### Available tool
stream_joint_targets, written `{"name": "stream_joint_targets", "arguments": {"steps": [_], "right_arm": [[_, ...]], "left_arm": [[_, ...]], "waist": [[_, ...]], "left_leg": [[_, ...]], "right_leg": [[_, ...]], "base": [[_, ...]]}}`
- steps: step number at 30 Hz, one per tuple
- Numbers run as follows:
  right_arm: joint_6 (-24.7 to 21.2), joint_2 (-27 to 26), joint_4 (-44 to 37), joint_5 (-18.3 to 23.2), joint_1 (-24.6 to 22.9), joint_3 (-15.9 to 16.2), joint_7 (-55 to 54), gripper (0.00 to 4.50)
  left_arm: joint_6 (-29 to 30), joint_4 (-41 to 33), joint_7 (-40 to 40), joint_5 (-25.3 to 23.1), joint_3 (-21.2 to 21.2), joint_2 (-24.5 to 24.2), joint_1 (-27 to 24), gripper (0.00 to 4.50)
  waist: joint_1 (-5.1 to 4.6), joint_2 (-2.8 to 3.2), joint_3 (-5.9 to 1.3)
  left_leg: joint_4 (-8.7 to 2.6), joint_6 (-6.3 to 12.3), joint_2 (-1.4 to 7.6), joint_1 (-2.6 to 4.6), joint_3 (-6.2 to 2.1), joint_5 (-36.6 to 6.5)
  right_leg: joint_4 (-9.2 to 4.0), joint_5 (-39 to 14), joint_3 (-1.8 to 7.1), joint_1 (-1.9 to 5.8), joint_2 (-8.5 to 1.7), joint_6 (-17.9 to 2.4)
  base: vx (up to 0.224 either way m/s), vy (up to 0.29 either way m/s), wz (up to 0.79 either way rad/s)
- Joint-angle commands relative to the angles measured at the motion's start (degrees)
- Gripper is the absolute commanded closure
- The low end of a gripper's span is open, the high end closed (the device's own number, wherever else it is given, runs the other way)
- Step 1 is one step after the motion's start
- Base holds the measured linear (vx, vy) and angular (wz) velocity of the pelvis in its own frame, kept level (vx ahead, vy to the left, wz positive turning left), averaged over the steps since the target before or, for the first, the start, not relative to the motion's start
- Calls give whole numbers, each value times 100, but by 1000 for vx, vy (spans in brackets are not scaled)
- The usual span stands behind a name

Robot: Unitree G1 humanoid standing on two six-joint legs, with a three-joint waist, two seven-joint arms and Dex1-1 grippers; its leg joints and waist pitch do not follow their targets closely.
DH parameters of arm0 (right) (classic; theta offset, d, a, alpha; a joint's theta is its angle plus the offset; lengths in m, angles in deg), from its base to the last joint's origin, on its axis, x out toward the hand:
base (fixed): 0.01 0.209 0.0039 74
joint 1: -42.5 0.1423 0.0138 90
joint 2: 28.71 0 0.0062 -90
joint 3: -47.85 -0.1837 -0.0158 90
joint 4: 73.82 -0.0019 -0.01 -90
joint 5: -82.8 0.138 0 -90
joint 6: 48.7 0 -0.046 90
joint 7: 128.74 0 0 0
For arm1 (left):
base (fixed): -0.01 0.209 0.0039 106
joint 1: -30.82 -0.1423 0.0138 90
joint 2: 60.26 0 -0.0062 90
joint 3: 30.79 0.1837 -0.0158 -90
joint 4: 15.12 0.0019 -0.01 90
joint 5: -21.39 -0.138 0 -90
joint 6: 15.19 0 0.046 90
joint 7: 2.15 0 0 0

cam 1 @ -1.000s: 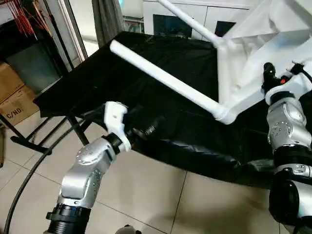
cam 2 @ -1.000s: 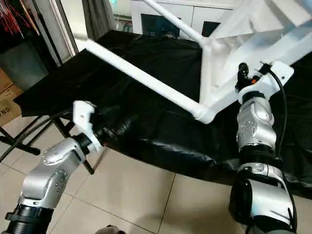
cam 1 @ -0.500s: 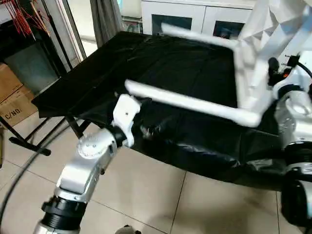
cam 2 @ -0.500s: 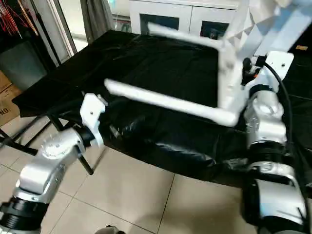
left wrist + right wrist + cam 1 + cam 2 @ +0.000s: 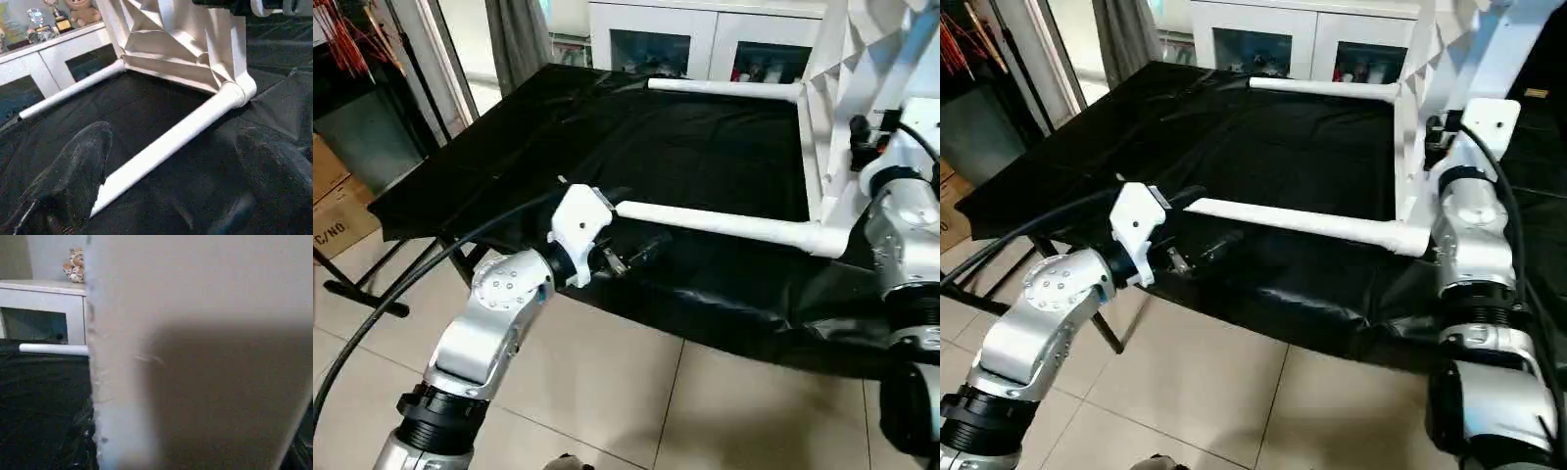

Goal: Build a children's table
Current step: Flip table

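White plastic, all of it: the children's table stood tipped on its side on the black-sheeted table, its ribbed underside facing the left arm and two legs pointing out flat over the sheet. From where I stood the near leg ran from its corner socket towards the left claw, and the far leg lay level on the side nearest the white cabinet.

It looked light and hollow, stiff enough not to sag, though smooth and likely slippery under hard fingers. The long legs would act as levers, so I judged the rimmed edge of the top, close to a socket, a safer place to take hold than far out along a leg. The joints seemed only pushed in, so a twist might loosen them.

The right claw sat hard against the top's edge, and its wrist camera looked straight onto white plastic; whether it was clamped on the rim I could not tell. The left claw hovered just beside the free tip of the near leg, and its fingers were spread open.

A second before, the near leg had slanted steeply up and away from the socket, with the whole piece tilted; by this moment it had swung down to lie nearly level over the sheet. The left arm had come up a little to meet the leg's tip.
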Motion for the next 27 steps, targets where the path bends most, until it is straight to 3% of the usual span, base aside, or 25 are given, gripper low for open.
{"name": "stream_joint_targets", "arguments": {"steps": [1,8,11,12,14,18,21,27], "right_arm": [[-19,-68,-63,-72,-113,110,43,184],[562,-180,68,-116,-134,122,45,130],[1067,-293,133,-194,-259,48,-190,99],[1398,-353,141,-205,-322,-6,-307,93],[1579,-379,136,-230,-368,-8,-348,74],[2671,-464,-9,-539,-640,9,-757,39],[3316,-635,-213,-527,-842,48,-637,11],[3988,-809,-680,-911,-1080,361,-741,4]], "left_arm": [[-19,-14,-39,-61,31,-50,122,5],[-108,130,13,-179,53,-35,289,5],[-322,253,99,-247,64,54,320,5],[-590,392,303,-544,118,32,405,5],[-736,459,384,-713,167,-4,461,5],[-1327,758,548,-1204,306,-153,745,5],[-1788,1139,720,-1627,379,-316,1090,5],[-2806,1968,1416,-2533,479,-669,1872,5]], "waist": [[-32,-121,-478],[-97,-110,-469],[-110,-112,-462],[-110,-119,-465],[-114,-133,-462],[-103,-129,-469],[-110,-114,-477],[-121,-104,-476]], "left_leg": [[-313,594,64,100,12,180],[-325,544,66,95,7,1],[-334,484,66,99,11,-140],[-334,490,67,101,11,-159],[-341,493,66,102,8,-249],[-337,445,61,102,5,-223],[-337,476,55,94,-7,-260],[-340,401,38,91,-32,-233]], "right_leg": [[-250,461,41,384,-54,-1488],[-259,430,38,396,-70,-1544],[-283,262,42,393,-73,-1507],[-292,249,44,390,-70,-1484],[-304,148,44,389,-67,-1415],[-284,138,47,382,-70,-1323],[-272,170,45,379,-67,-1263],[-260,281,43,393,-51,-1234]], "base": [[0,0,0],[0,0,0],[0,0,0],[0,0,0],[0,0,0],[0,0,0],[0,0,0],[0,0,0]]}}
